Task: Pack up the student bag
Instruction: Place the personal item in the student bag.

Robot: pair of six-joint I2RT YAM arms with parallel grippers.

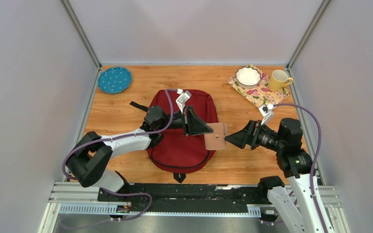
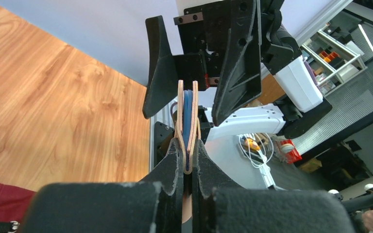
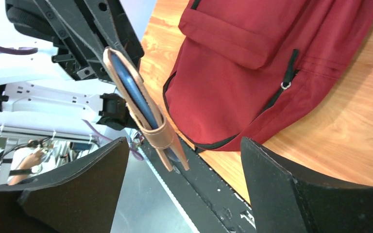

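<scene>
The dark red student bag (image 1: 179,150) lies flat on the wooden table, front pocket up; it also shows in the right wrist view (image 3: 252,63). My left gripper (image 1: 205,129) is shut on a tan leather wallet (image 1: 215,136) with a blue inside and holds it on edge above the bag's right side. In the left wrist view the wallet (image 2: 188,114) stands between my left gripper's (image 2: 188,145) closed fingers. My right gripper (image 1: 230,139) is open, facing the wallet from the right. In the right wrist view the wallet (image 3: 136,97) hangs ahead of my right gripper (image 3: 184,141), apart from both fingers.
A teal plate (image 1: 114,79) sits at the back left. A floral mat (image 1: 260,93) at the back right carries a white bowl (image 1: 248,76), with a yellow mug (image 1: 279,80) beside it. Grey walls enclose the table on three sides.
</scene>
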